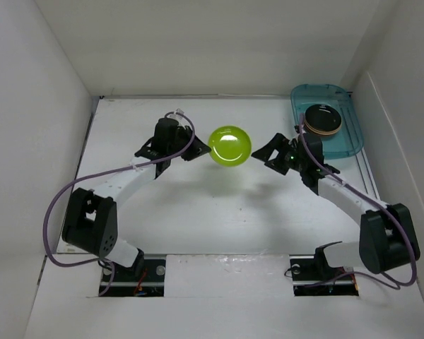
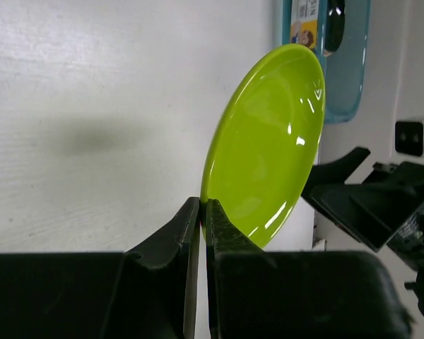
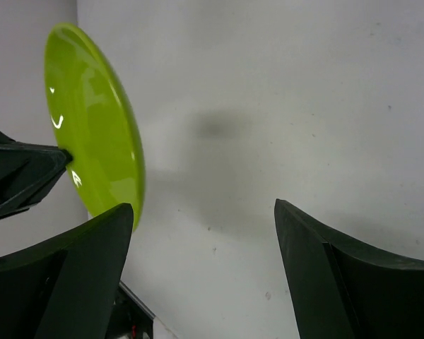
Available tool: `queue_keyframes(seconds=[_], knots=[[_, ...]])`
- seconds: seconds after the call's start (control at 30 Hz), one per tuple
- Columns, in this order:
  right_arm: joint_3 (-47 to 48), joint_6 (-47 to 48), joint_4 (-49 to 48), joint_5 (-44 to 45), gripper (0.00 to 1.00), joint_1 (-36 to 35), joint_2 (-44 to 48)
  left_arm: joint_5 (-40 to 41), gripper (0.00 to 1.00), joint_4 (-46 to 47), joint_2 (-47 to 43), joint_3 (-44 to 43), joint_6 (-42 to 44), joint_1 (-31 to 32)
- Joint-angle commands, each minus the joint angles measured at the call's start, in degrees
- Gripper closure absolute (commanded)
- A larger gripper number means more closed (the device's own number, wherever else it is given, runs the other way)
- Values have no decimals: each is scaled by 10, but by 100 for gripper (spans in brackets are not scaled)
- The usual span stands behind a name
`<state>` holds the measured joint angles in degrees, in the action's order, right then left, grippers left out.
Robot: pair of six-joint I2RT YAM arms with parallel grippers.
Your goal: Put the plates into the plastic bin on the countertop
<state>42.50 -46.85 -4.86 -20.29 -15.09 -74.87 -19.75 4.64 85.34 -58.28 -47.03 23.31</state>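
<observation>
My left gripper (image 1: 200, 150) is shut on the rim of the lime green plate (image 1: 230, 146) and holds it in the air above the middle of the countertop (image 1: 198, 212). In the left wrist view (image 2: 203, 203) the plate (image 2: 268, 148) stands on edge between the jaws. My right gripper (image 1: 267, 152) is open and empty just right of the plate, not touching it. In the right wrist view (image 3: 201, 208) the plate (image 3: 92, 134) is at the upper left. The teal plastic bin (image 1: 343, 145) stands at the back right with a stack of plates (image 1: 322, 119), a black one on top, inside.
White walls (image 1: 42, 106) close in the countertop on the left, back and right. The bin's near end (image 2: 350, 78) shows in the left wrist view behind the plate.
</observation>
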Motion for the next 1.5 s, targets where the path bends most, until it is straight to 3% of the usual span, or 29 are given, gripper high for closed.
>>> queue_keyframes(seconds=[0.0, 0.3, 0.43, 0.5, 0.53, 0.57, 0.6, 0.63, 0.67, 0.7, 0.83, 0.87, 1.0, 1.1, 1.2, 1.33, 1.47], knots=[[30, 27, -122, -77, 14, -14, -30, -39, 100, 24, -38, 25, 9, -6], [29, -1, -212, -121, 14, -39, -77, -52, 100, -4, -86, 54, 35, -6], [42, -1, -233, -121, 20, -51, -110, -78, 100, 12, -91, 60, 35, -6], [42, -14, -252, -128, 42, -51, -122, -84, 100, 12, -91, 60, 35, -6], [42, -19, -262, -133, 61, -51, -122, -84, 100, 12, -91, 60, 35, -6], [42, -19, -276, -133, 100, -51, -122, -84, 100, 12, -91, 60, 35, -6], [42, -36, -276, -133, 100, -51, -122, -70, 100, -8, -86, 60, 35, -6], [42, -41, -276, -115, 100, -51, -122, -51, 67, -29, -86, 44, 35, -6], [42, -48, -276, -98, 100, -51, -122, -31, 6, -49, -86, 38, 35, -6], [33, -69, -276, -74, 100, -51, -107, -13, 0, -77, -86, 38, 35, -6], [33, -118, -220, 75, 100, -13, -88, 101, 0, -135, -161, 17, 35, -6], [33, -131, -201, 147, 100, 10, -80, 118, 0, -147, -176, 7, 47, -6], [59, -174, -144, 263, 100, 90, -75, 168, 0, -219, -219, -34, 78, -6], [90, -218, -127, 282, 100, 159, -102, 168, 0, -255, -234, -46, 113, -12], [144, -236, -109, 287, 100, 203, -142, 99, 0, -254, -247, -40, 152, -33], [246, -242, -54, 279, 100, 252, -223, 63, 0, -249, -242, -35, 182, -33], [410, -223, 60, 249, 100, 288, -338, 40, 0, -240, -236, -16, 193, -33]])
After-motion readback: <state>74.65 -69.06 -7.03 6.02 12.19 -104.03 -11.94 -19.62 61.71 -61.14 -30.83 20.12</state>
